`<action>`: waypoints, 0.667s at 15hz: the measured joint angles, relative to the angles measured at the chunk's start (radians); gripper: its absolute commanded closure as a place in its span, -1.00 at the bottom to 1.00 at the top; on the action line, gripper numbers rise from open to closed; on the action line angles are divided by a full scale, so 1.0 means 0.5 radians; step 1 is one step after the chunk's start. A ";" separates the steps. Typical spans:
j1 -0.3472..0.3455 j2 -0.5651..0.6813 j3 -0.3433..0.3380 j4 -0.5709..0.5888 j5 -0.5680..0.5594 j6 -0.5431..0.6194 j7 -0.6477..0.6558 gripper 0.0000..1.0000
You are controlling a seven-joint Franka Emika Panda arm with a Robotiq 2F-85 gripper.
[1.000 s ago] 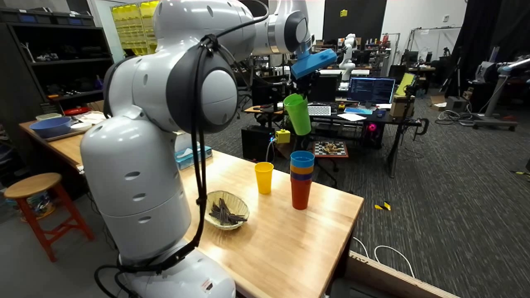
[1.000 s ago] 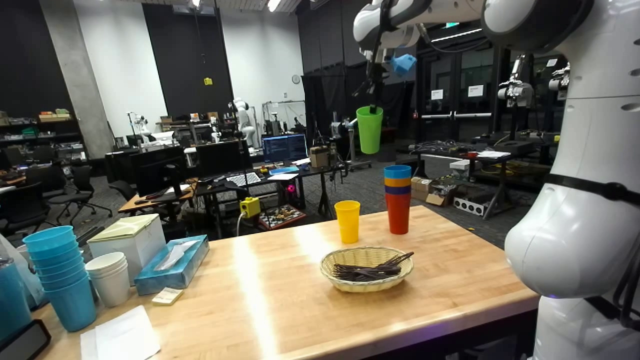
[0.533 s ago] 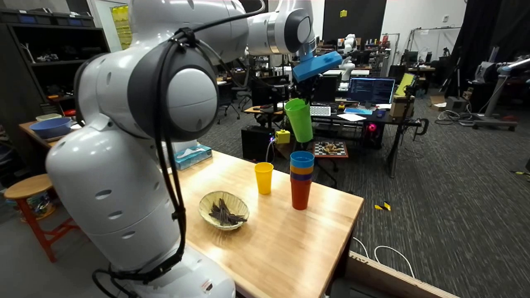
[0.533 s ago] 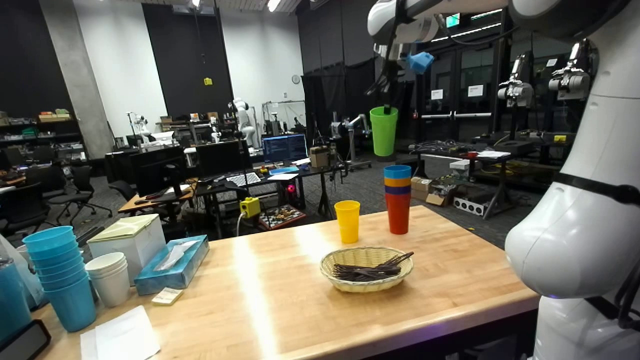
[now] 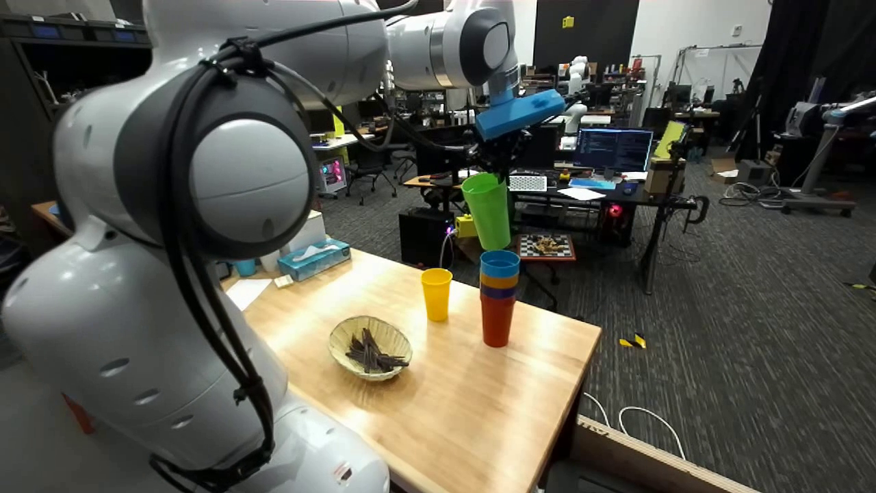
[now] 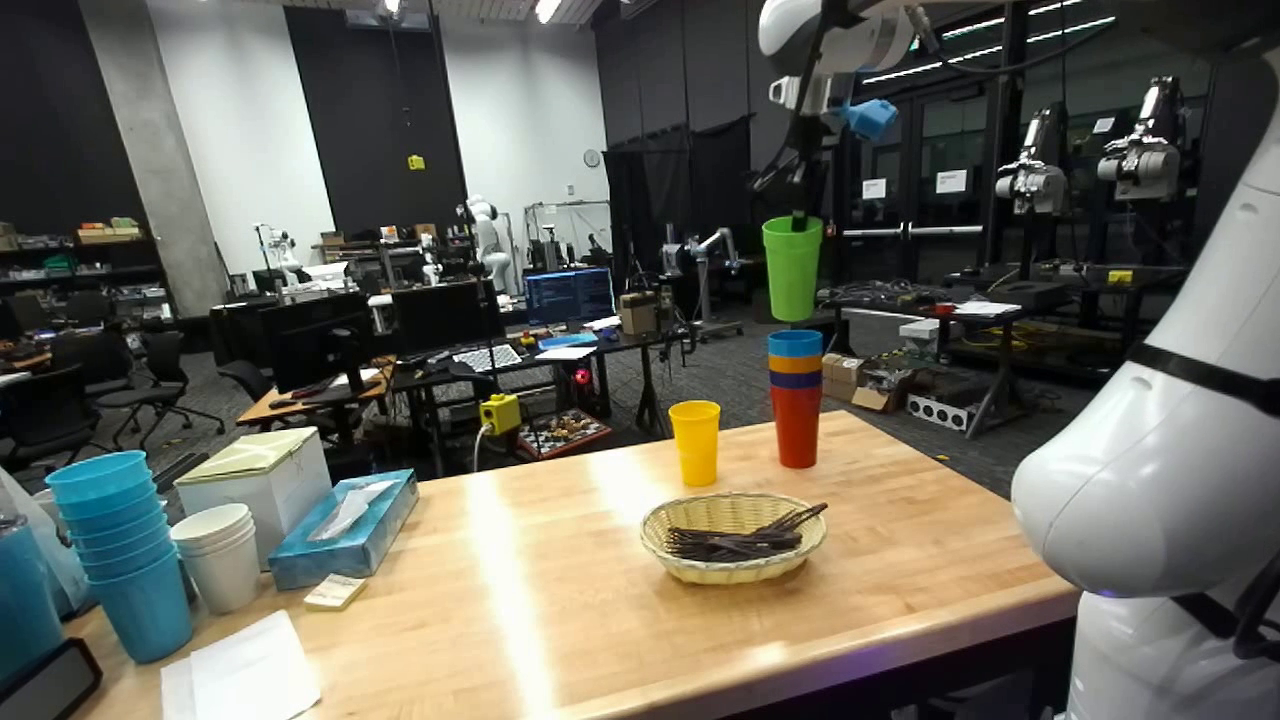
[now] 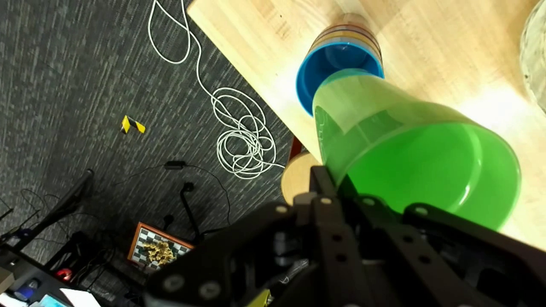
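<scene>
In an exterior view the green cup [image 5: 487,209] is leaning, and the claw [image 7: 335,183] is clamping one side of its rim. In an exterior view a narrow gap is showing between it and the stack [image 6: 796,410] beneath, which is standing upright on the worktop [image 6: 600,620] with the yellow cup [image 6: 697,445] near. The one-sided pinch is probably leaving the green cup free to pivot, so a knock could be twisting it askew or loose. Because it is leaning, its base could be catching the stack's rim and tipping the stack. The worktop's edge is lying near, so anything toppling could be rolling onto the floor [image 5: 753,308].
</scene>
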 measured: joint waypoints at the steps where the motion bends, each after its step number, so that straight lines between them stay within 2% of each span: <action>1: 0.004 -0.014 -0.011 -0.025 0.000 0.000 -0.008 0.98; 10: 0.055 0.024 -0.056 -0.143 0.000 0.148 -0.087 0.98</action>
